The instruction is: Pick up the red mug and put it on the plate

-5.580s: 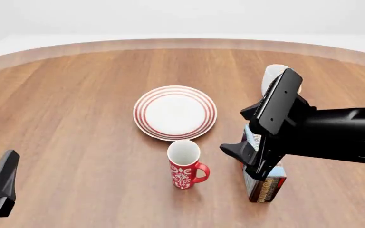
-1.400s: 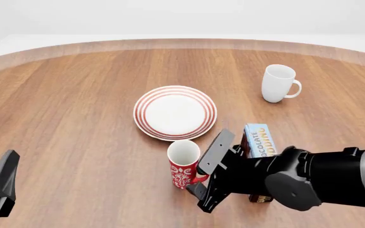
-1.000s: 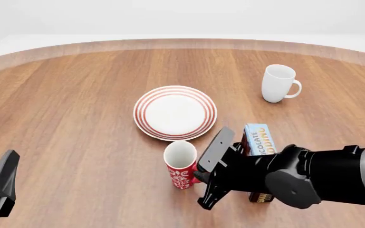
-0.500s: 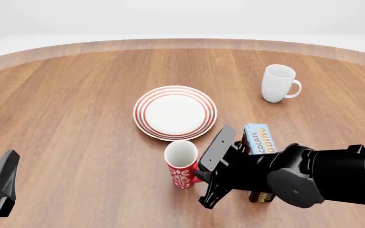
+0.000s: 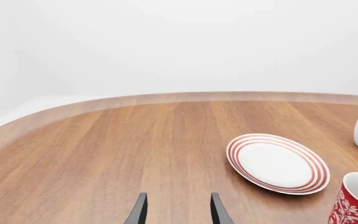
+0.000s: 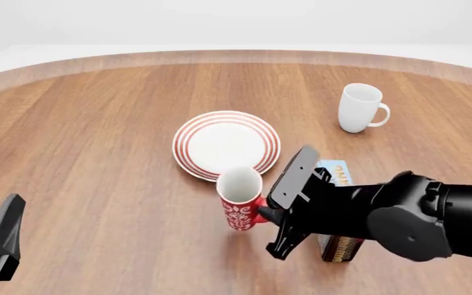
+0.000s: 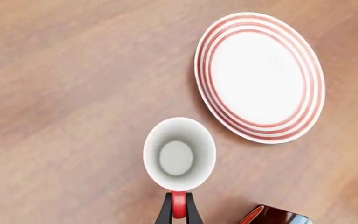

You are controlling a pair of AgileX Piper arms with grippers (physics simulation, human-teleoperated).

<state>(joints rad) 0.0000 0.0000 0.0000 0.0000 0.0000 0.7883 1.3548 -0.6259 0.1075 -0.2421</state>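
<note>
right gripper (image 7: 176, 211): fingers closed on the handle of the red mug (image 6: 240, 200), apparently raised off the table
left gripper (image 5: 175, 212): parted, empty, far off
plate (image 6: 226, 145): just beyond the mug, bare
left to do: carry over, set down

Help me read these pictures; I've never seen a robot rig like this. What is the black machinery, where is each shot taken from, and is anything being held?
These are simulator renders of two robot arms at a wooden table. The front view looks down from behind them; the other two come from cameras on each wrist. The right gripper is shut on the handle of the red mug, which is beside the plate, not on it. The left gripper is open and holds nothing. A white mug and a chocolate pudding box also stand on the table.
</note>
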